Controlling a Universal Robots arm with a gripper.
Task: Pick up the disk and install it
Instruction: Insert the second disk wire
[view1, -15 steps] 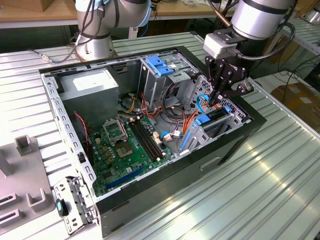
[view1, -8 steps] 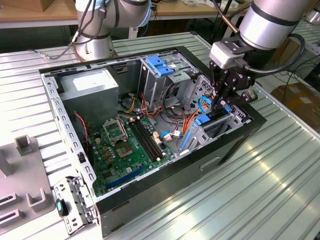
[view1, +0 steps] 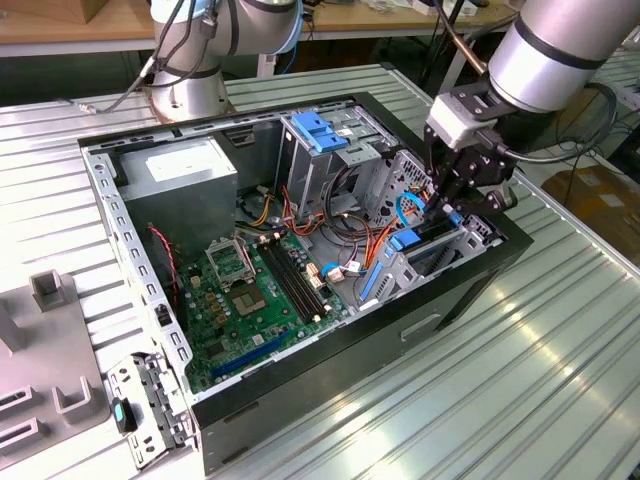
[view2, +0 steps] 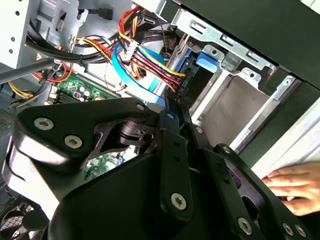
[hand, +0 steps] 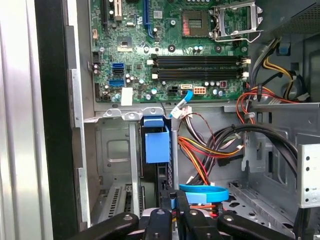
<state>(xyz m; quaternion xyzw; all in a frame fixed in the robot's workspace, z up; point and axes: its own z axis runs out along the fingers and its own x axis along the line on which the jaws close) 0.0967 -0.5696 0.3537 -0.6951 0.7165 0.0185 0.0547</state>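
The disk stands on edge in the drive bay at the exterior view's right end of the open computer case. It shows as a dark narrow slab with a blue plastic rail tab at its end. My gripper reaches down into the bay from above, with its fingers drawn close together on the disk's upper edge. In the exterior view the gripper hangs over the bay, just above the blue tab. The lower part of the disk is hidden inside the bay.
Bundles of red, orange and blue cables run beside the bay. The motherboard, a grey power-supply box and an upper cage with a blue bracket are also in the case. A person's hand rests by the case's wall.
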